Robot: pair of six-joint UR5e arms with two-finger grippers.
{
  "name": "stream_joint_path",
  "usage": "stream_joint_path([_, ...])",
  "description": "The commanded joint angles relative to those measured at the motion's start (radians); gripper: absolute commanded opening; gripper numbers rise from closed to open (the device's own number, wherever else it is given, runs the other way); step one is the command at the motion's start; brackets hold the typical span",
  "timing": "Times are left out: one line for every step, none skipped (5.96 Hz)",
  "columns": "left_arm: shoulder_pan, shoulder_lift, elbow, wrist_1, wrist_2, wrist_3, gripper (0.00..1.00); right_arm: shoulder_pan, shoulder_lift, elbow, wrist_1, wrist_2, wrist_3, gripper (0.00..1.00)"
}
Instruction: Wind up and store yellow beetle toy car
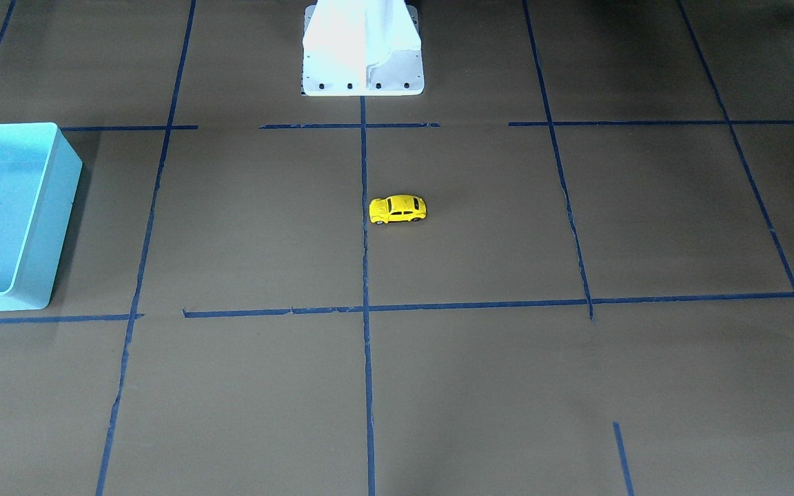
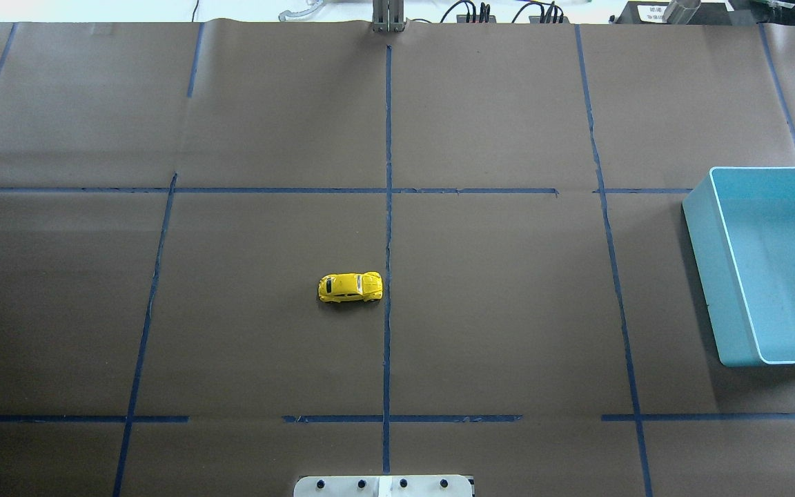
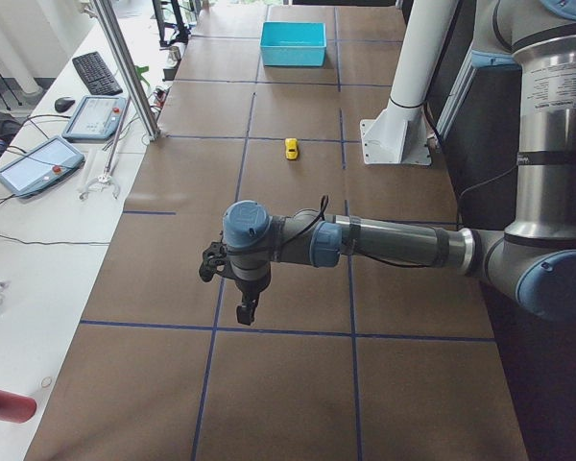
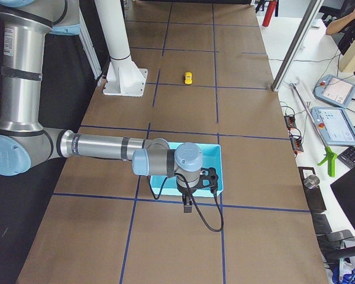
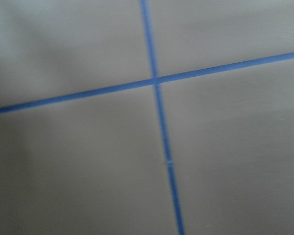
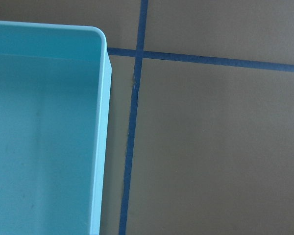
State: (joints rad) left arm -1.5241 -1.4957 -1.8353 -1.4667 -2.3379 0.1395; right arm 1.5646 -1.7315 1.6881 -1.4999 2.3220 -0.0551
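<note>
The tiny yellow beetle toy car (image 1: 398, 209) stands on its wheels near the table's centre, beside the middle tape line. It also shows in the overhead view (image 2: 350, 287) and small in both side views (image 3: 291, 148) (image 4: 188, 77). My left gripper (image 3: 247, 312) hangs over the table far from the car, towards the table's left end. My right gripper (image 4: 187, 205) hangs by the near edge of the light blue bin (image 4: 218, 161). Both grippers show only in the side views, so I cannot tell whether they are open or shut. Neither touches the car.
The light blue bin (image 2: 715, 276) sits at the table's right side and looks empty; its corner fills the left part of the right wrist view (image 6: 100, 147). Blue tape lines (image 5: 157, 81) grid the brown table. The white robot base (image 1: 362, 48) stands at the near-robot edge.
</note>
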Motion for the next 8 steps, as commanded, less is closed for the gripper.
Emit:
stream_joint_path([0.091, -0.003, -0.257, 0.197, 0.1, 0.002, 1.0, 0.0, 0.001, -0.011, 0.0, -0.001, 0.0, 1.0])
stream_joint_path([0.17, -0.008, -0.339, 0.2, 0.15, 0.002, 1.0, 0.0, 0.001, -0.007, 0.0, -0.001, 0.0, 1.0])
stream_joint_path([0.256, -0.087, -0.347, 0.201, 0.15, 0.002, 1.0, 0.0, 0.001, 0.005, 0.0, -0.001, 0.0, 1.0])
stream_joint_path([0.345, -0.174, -0.345, 0.242, 0.155, 0.002, 1.0, 0.0, 0.0, 0.01, -0.002, 0.0, 0.0, 1.0])
stream_joint_path([0.437, -0.295, -0.34, 0.308, 0.199, 0.002, 1.0, 0.0, -0.002, 0.021, -0.002, 0.0, 0.0, 1.0])
stream_joint_path([0.54, -0.405, -0.34, 0.369, 0.279, 0.002, 1.0, 0.0, -0.002, 0.031, -0.02, 0.0, 0.0, 1.0])
stream_joint_path([0.635, -0.495, -0.34, 0.396, 0.354, 0.002, 1.0, -0.001, 0.004, 0.079, -0.13, -0.001, 0.0, 1.0])
stream_joint_path([0.712, -0.52, -0.344, 0.396, 0.409, 0.002, 1.0, -0.006, 0.009, 0.099, -0.163, -0.001, 0.001, 1.0])
